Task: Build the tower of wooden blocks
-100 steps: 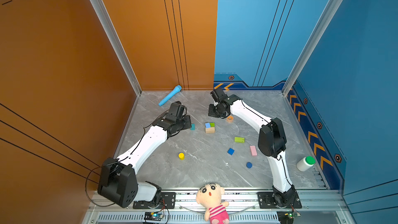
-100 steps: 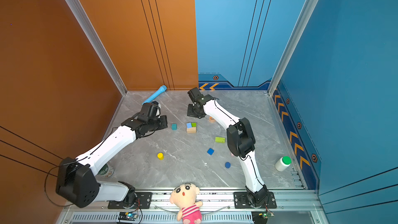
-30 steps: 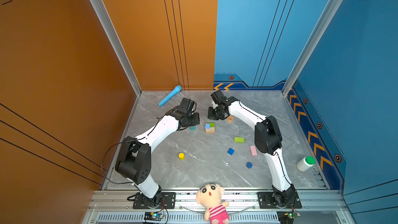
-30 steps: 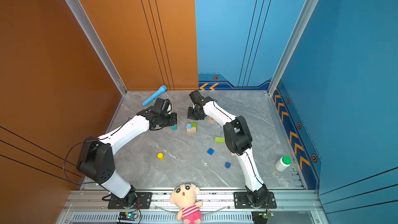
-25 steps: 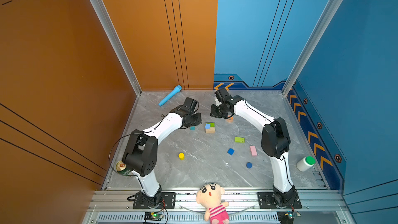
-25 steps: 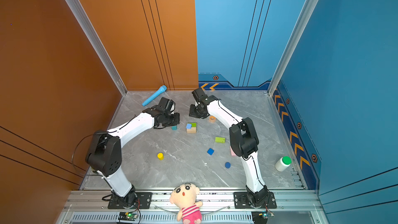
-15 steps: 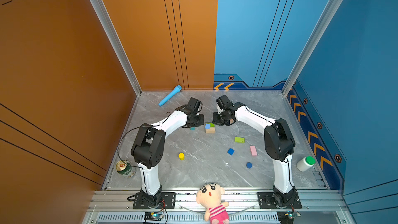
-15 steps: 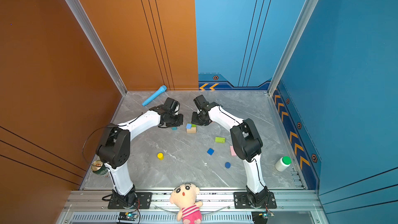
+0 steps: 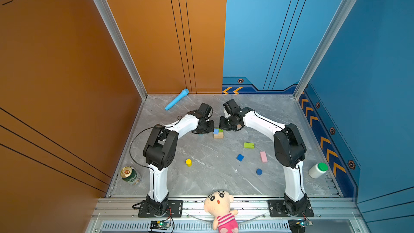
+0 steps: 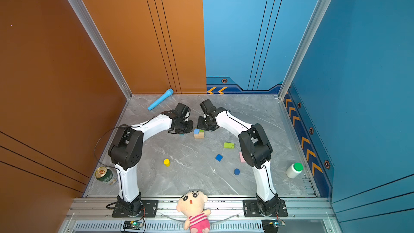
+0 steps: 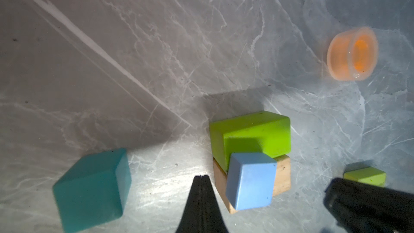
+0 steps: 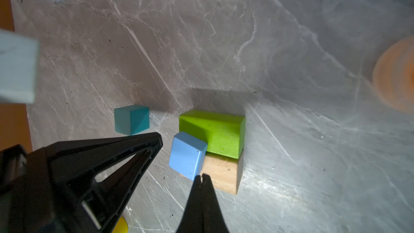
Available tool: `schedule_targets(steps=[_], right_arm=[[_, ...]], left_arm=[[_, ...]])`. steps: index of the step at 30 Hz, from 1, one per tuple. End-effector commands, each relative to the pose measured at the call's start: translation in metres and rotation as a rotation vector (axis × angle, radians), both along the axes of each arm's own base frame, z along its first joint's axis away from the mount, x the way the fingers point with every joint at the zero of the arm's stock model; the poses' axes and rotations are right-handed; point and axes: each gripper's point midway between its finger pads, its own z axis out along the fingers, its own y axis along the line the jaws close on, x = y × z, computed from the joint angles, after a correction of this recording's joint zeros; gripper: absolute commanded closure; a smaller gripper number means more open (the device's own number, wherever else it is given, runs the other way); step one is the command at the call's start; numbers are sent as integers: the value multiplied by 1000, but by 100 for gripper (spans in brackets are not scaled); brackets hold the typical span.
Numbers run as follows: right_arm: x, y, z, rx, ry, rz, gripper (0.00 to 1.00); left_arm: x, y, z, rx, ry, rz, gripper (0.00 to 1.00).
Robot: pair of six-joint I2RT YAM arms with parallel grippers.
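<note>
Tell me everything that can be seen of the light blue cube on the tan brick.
The light blue cube is a small, matte, painted block. It sits askew on the tan brick, overhanging its edge, and seems to touch the lime green brick beside it. The shut right gripper points at its corner; contact is unclear.

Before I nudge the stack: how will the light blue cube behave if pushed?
The light blue cube looks like rigid painted wood, unlikely to flex. It sits skewed, overhanging the tan brick, so it may tip off. Flat faces: probably slides, not rolls.
</note>
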Motion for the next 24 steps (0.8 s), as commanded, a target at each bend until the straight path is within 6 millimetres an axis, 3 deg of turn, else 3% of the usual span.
schedule_targets(steps=[1, 24], right_arm=[[-2, 7, -12, 4, 32, -3, 100], [4, 17, -23, 13, 48, -6, 100]], left_arm=[[-2, -9, 2, -5, 10, -35, 100], [-7, -19, 0, -9, 19, -55, 100]])
